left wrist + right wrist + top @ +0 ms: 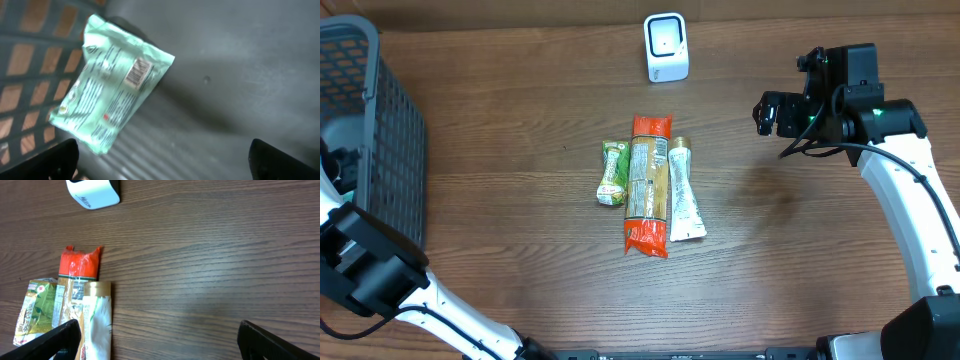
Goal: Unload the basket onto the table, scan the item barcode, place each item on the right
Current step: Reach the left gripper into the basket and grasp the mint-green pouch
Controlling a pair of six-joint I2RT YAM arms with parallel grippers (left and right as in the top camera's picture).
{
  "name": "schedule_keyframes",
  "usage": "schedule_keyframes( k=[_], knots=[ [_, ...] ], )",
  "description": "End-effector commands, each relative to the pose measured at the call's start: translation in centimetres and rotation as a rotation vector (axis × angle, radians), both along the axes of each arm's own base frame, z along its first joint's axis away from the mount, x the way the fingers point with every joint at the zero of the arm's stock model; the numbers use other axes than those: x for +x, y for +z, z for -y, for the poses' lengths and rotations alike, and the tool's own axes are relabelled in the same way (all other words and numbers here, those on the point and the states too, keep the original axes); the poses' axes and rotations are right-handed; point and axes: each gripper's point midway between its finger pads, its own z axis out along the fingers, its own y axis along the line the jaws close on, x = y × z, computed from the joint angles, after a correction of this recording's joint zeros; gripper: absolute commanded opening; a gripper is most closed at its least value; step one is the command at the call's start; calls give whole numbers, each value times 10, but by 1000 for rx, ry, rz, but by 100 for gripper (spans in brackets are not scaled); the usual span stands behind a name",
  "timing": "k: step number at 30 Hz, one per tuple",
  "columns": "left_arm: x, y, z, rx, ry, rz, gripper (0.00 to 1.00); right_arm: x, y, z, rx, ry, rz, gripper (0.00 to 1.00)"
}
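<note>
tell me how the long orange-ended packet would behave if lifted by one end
The orange-ended packet looks like thin film with crimped ends, so it would probably sag. It lies flat, so rolling seems unlikely. Pushed sideways, it would likely nudge the green packet and white pouch lying right beside it.

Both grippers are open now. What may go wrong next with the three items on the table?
The green packet, orange packet and white tube lie close side by side, so the open right gripper may drag a neighbour when it grasps one. I cannot make out a barcode on them from above, so the item may meet the scanner with the wrong side.
</note>
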Motion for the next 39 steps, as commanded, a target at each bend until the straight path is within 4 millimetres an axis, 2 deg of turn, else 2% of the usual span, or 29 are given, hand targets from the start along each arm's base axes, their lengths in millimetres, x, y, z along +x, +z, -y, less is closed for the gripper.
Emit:
schedule_keyframes(
  k=[1,5,9,23,30,35,39],
  knots=[
    [-4,-17,2,-15,-181,-81,100,5,12,-3,5,6,33,100],
    [-10,-36,5,-31,-314,-150,100,4,11,-2,4,6,30,100],
    [-22,-47,-6,10,-297,-197,100,4,12,-3,5,6,31,100],
    [-41,-42,-51,94,-224,-141,100,4,12,-3,10,5,29,100],
    [-43,-49,-61,93,-243,-81,100,4,11,-3,9,5,27,100],
    [-47,-63,-62,89,-238,-64,100,4,12,-3,10,6,29,100],
    [-42,-80,-48,38,-259,-14,86,4,12,-3,11,2,30,100]
  ],
)
